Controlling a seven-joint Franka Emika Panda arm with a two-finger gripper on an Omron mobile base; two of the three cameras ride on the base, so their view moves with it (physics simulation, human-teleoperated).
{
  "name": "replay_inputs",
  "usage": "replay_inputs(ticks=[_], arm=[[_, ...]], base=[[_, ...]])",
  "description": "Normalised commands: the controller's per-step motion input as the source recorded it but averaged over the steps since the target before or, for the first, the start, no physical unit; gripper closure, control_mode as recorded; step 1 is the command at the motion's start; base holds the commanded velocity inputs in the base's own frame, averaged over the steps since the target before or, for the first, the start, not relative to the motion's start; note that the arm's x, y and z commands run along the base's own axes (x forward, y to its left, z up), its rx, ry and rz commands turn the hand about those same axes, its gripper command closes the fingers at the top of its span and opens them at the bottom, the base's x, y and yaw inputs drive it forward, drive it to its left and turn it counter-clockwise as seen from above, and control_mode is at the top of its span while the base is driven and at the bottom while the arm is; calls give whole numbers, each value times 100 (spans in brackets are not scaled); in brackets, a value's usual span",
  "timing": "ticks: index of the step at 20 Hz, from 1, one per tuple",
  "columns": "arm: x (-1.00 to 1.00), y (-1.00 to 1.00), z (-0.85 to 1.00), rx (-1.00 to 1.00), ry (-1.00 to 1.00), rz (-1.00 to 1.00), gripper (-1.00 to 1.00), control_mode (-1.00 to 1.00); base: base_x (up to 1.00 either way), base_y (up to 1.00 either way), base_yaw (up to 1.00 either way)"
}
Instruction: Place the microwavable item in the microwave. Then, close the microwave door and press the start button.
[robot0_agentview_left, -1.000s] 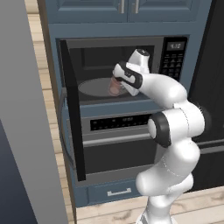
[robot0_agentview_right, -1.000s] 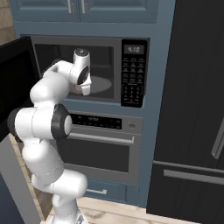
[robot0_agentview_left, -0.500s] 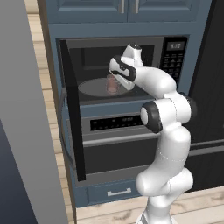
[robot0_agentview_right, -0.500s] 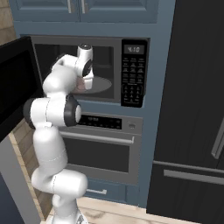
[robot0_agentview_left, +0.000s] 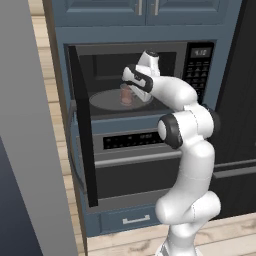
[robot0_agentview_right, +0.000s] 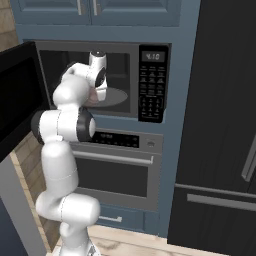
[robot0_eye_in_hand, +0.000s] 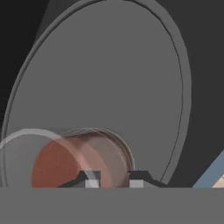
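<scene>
While held over the round grey glass turntable (robot0_eye_in_hand: 109, 87) inside the built-in black microwave with steel trim (robot0_agentview_left: 140, 80), small clear glass tumbler with reddish-brown contents (robot0_eye_in_hand: 74, 159) pinched at rim by two-finger gripper (robot0_eye_in_hand: 111, 180), fingers narrowly apart. Wide black door (robot0_agentview_left: 82, 125) swung open left. Keypad display (robot0_agentview_right: 151, 56) digits read 4:10.

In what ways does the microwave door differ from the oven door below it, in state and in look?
The microwave door stands swung wide open to the left, while the oven door is shut. The oven door carries a horizontal bar handle across its top, while the microwave door stands edge-on in the left base view. Both are dark and sit in the same blue cabinet column.
</scene>
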Motion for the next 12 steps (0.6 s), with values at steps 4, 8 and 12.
replay_inputs(ticks=[4,8,12], arm=[[2,4,0,0,-4,-2,-100,-100],[0,0,0,0,-10,-1,-100,-100],[-22,0,5,0,-21,0,-100,-100]], base=[[0,0,0],[0,0,0],[0,0,0]])
